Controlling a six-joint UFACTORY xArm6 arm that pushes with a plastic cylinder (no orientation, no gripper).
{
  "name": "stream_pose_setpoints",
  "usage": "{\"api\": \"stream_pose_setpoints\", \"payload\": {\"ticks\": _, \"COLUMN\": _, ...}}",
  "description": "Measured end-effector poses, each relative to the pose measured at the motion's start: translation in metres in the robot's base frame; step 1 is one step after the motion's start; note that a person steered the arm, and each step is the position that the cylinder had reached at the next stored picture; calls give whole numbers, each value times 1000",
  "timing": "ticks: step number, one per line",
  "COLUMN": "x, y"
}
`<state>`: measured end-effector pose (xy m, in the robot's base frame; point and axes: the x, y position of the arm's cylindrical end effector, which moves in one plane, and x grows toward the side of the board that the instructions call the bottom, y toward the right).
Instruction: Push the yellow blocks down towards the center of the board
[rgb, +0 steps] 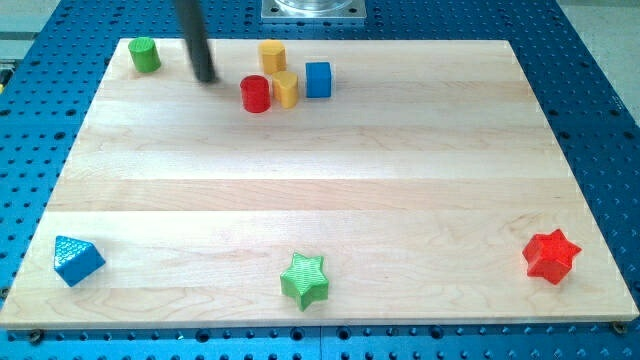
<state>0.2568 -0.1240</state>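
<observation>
Nearest the camera on the pale wooden table (320, 200) sit a green star block (305, 280), a blue triangular block (76, 260) and a red star block (551, 255), all well apart from my work. Farther up, two small yellow blocks, one heart-shaped and one angular (286, 88), cluster by a red cylinder (256, 94) and blue cube (318, 79); they look light, rigid and slippery, best pushed squarely from their top sides. With no gripper to open or close, my tip (206, 77) stands left of the red cylinder, a green cylinder (145, 54) beyond it.

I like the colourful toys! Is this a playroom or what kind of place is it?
Probably a robot lab, not a playroom. The wooden board lies on a blue metal table full of holes, and my tip stands near the red cylinder.
</observation>
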Motion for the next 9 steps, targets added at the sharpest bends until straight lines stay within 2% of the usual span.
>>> {"api": "stream_pose_setpoints", "payload": {"ticks": 1, "x": -57, "y": 61}}
{"api": "stream_pose_setpoints", "payload": {"ticks": 4, "x": -63, "y": 140}}
{"api": "stream_pose_setpoints", "payload": {"ticks": 9, "x": -60, "y": 140}}
